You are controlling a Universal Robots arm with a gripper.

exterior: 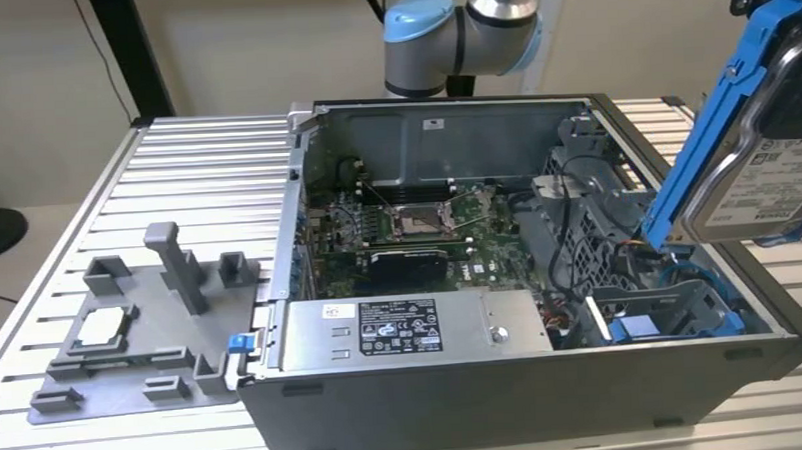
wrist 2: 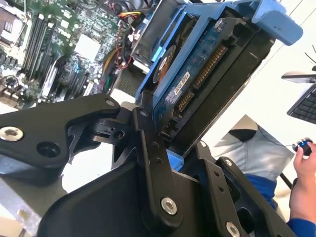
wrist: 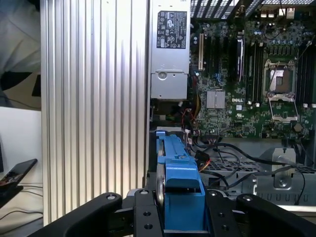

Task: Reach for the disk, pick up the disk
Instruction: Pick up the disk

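Gripper (wrist 2: 170, 148) clamped on disk (wrist 2: 207, 74), black fingers (wrist 2: 148, 143) pinching its blue bracket edge, as I see in both wrist views. Disk (exterior: 758, 142) held tilted in air above open computer case (exterior: 514, 381), at exterior view's right. Beyond, motherboard (exterior: 415, 219) inside case. Grey stand (exterior: 137, 324) on table (exterior: 199, 162), exterior view's left.

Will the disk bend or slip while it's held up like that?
Probably not bend: the disk looks like stiff metal in a blue bracket. It likely feels heavy for its size. The gripper clamps only one end, so it might tilt.
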